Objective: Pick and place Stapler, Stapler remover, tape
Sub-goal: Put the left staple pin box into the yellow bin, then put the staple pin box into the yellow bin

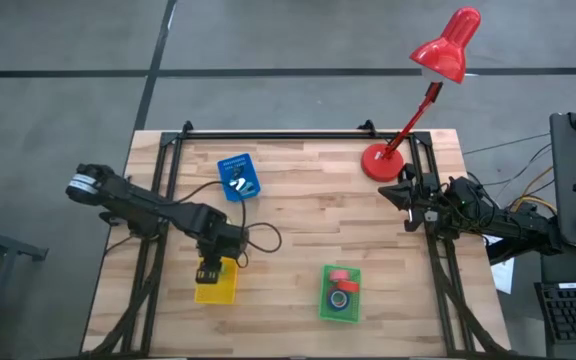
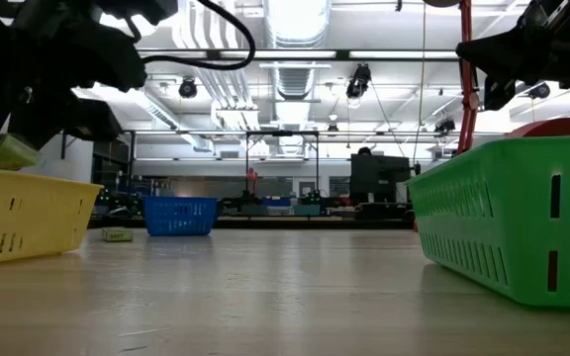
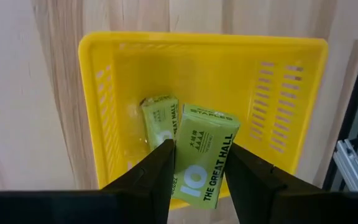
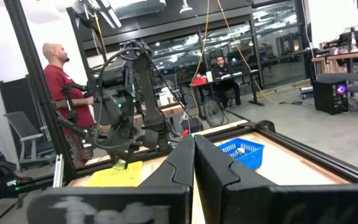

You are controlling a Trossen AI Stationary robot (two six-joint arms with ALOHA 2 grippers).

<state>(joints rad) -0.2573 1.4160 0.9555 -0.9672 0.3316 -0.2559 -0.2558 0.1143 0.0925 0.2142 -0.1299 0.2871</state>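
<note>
Left end effector (image 3: 199, 163) grips green staples box (image 3: 204, 155) — white lettering — over yellow tray (image 3: 104, 93).

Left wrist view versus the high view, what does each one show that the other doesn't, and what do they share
Only the left wrist view shows what the left gripper holds: a green box of staples between its fingers, above a second green box lying in the yellow tray.

Only the high view shows the rest of the table: the blue tray, the green tray holding red and blue tape, the red lamp, and the right gripper waiting beside the lamp's base.

Both show the yellow tray with the left gripper over it.
</note>
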